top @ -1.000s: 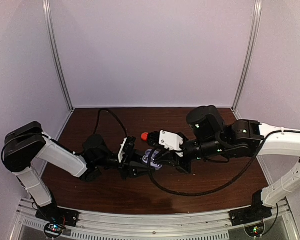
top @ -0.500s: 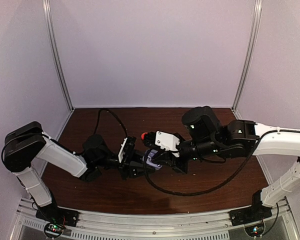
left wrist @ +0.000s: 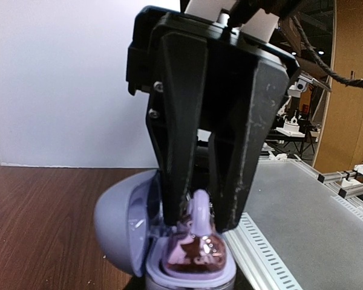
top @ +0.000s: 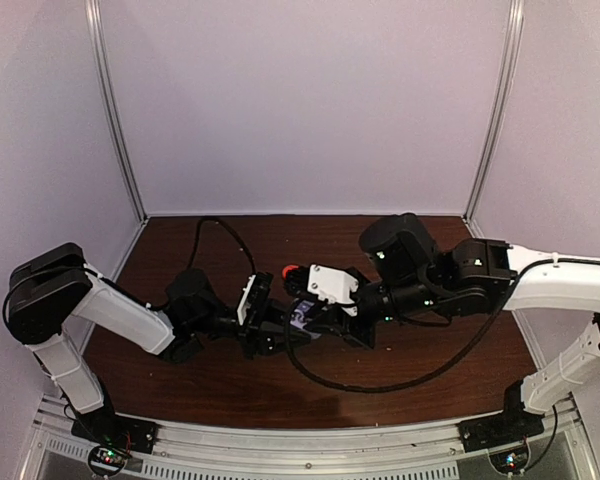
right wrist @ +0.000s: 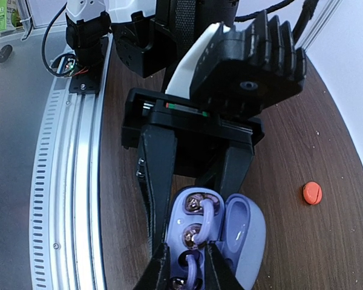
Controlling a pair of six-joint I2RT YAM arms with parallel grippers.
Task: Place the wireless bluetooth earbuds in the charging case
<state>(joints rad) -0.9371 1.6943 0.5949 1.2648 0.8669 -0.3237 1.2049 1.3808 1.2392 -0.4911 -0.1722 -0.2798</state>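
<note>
The left gripper (right wrist: 192, 208) clamps the open lilac case (right wrist: 245, 228) mid-table; the right gripper (left wrist: 202, 223) stands open around an earbud (left wrist: 201, 208) at its socket, lid (left wrist: 118, 223) at 12 o'clock; released tilted, I reckon it sits proud and blocks closing.

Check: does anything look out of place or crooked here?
One earbud stands up out of the open case, between the right claw's open fingers, not seated. A small red piece lies alone on the table.

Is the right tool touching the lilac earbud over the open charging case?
Not touching. The left wrist view shows the right tool with its fingers open around the lilac earbud, above the charging case.
</note>
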